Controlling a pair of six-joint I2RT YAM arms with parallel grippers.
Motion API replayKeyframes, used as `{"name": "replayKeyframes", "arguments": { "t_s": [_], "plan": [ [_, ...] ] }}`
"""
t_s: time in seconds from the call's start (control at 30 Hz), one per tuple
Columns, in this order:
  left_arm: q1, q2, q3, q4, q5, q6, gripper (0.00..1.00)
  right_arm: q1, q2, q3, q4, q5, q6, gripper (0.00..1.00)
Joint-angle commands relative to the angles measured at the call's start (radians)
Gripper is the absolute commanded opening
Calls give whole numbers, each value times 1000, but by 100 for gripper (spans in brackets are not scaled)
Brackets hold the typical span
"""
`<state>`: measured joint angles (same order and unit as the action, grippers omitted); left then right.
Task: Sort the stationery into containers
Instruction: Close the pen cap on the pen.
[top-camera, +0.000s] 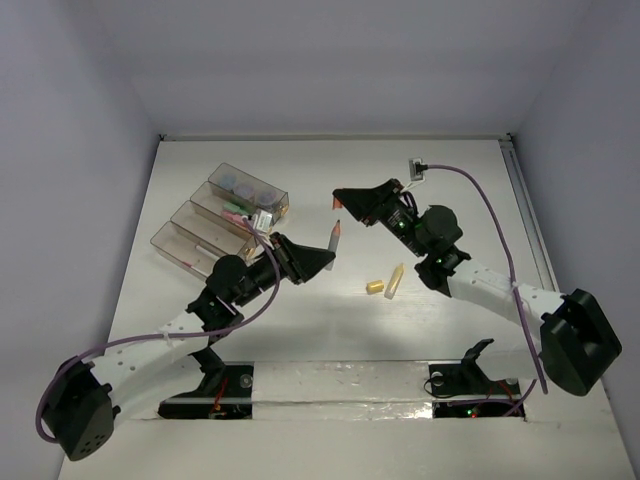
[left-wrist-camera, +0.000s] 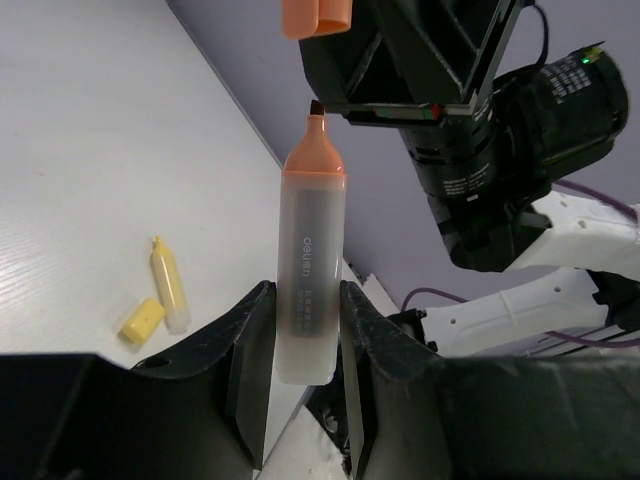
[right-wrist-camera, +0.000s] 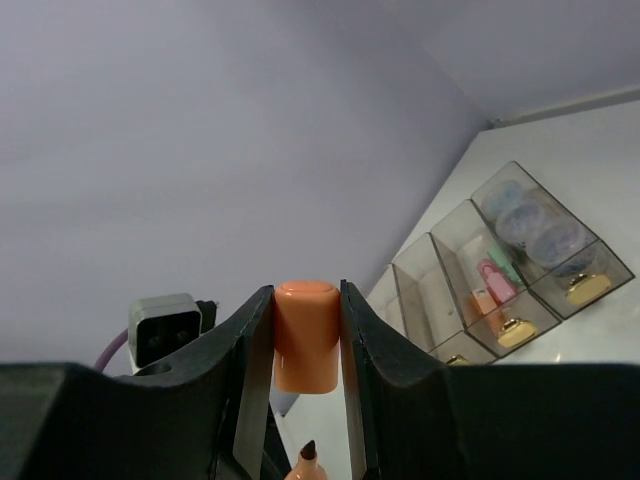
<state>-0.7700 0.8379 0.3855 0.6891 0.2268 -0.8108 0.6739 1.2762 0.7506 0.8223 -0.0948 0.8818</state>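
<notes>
Two tools work on one orange highlighter.

Top view: left tool (top-camera: 322, 257) clamps highlighter body (top-camera: 333, 237), tip up. Right tool (top-camera: 343, 198) grips orange cap (top-camera: 336, 203) just above tip, not touching. Containers (top-camera: 190, 240) stand left of pair. Yellow stick (top-camera: 396, 280) and yellow cap (top-camera: 375, 287) lie loose on table (top-camera: 450, 180).

Left wrist view: fingers (left-wrist-camera: 248, 340) pinch lower barrel, body upright, cap above tip, roughly in line.

Right wrist view: cap squeezed between both fingers, dark tip just below.

Step, as I judge: capping before sorting. Next move needs cap centred over tip, then straight push down.
</notes>
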Motion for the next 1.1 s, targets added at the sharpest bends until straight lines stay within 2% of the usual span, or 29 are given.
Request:
{"name": "replayKeyframes", "arguments": {
  "t_s": [0.0,0.33,1.07],
  "plan": [
    [17,-26,-2,125,51,-31,0,-17,2,-10,135,-45,60,8],
    [58,-40,-36,213,103,-79,0,-27,46,-10,207,-126,111,9],
    [95,20,-63,339,169,-159,0,-36,48,-27,299,-186,126,9]
  ]
}}
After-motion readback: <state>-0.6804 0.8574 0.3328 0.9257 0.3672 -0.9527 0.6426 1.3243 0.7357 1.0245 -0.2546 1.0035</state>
